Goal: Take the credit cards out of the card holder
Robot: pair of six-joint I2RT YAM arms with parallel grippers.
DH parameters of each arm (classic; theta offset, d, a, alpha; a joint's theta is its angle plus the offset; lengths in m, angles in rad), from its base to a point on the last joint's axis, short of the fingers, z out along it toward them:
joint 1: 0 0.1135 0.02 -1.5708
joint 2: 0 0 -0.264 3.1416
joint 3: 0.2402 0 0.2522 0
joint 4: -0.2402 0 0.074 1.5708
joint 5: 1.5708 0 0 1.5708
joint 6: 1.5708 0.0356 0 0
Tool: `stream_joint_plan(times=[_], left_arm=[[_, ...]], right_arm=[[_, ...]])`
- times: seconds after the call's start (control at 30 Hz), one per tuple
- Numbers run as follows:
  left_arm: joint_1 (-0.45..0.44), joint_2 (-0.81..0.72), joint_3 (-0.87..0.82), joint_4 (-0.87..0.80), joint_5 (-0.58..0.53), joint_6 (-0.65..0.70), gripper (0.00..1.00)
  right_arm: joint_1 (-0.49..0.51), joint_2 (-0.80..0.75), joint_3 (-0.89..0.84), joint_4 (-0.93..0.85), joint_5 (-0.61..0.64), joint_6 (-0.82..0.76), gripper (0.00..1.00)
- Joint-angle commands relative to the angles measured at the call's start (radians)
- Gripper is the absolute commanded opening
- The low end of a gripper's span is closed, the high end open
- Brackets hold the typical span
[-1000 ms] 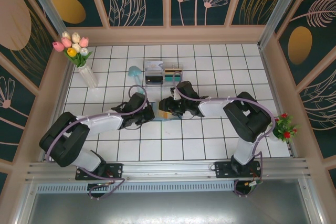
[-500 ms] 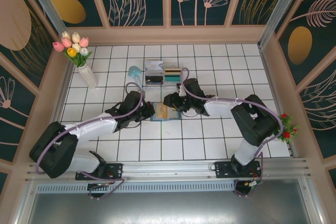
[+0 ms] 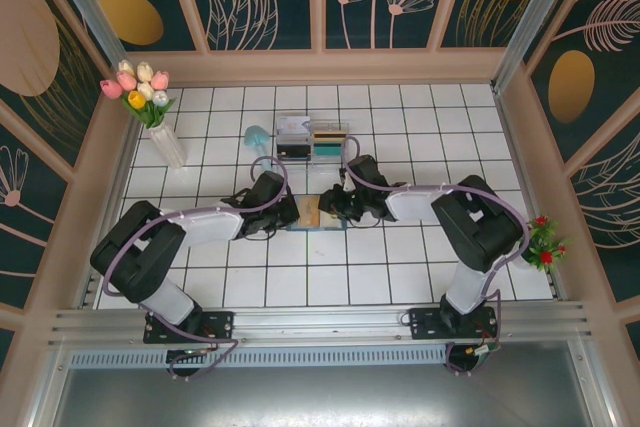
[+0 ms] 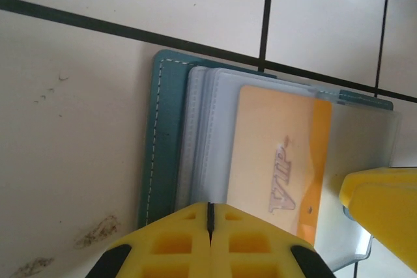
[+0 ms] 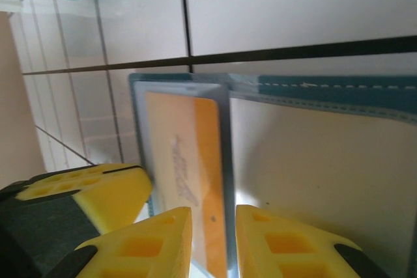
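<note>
The card holder [image 3: 312,213] lies open on the white tiles between both grippers, its dark-teal cover [image 4: 163,135] under clear sleeves. A yellow-orange credit card [image 4: 273,154] marked VIP sits in the top sleeve. My left gripper [image 3: 288,215] is shut, with its joined tips [image 4: 210,209] over the holder's near sleeve edge. My right gripper [image 3: 333,209] comes from the other side. Its fingers stand narrowly apart [image 5: 214,239], straddling the orange edge of the card [image 5: 176,141] and the sleeve rim, with small gaps on both sides. The holder's other half [image 5: 339,89] lies flat.
A clear divided box [image 3: 312,139] with cards stands one tile behind the holder. A small teal object [image 3: 257,135] sits left of it. A vase of tulips [image 3: 160,127] is at the back left and a red-flowered plant [image 3: 543,244] at the right wall.
My right gripper's jaws have narrowed around the card's edge and it has shifted slightly at the holder. The left arm's elbow has swung, while its shut gripper stays at the holder's left edge.
</note>
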Motion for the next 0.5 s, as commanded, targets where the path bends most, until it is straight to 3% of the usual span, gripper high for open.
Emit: stream_joint_plan(times=[0.0,0.47], left_arm=[[-0.004,0.017,0.014,-0.026,-0.01,0.003,0.0],[-0.004,0.041,-0.02,-0.036,0.011,0.009,0.0]], right_arm=[[0.0,0.032,0.026,-0.026,-0.007,-0.021,0.26],[0.0,0.11,0.01,0.107,-0.131,-0.029,0.23]])
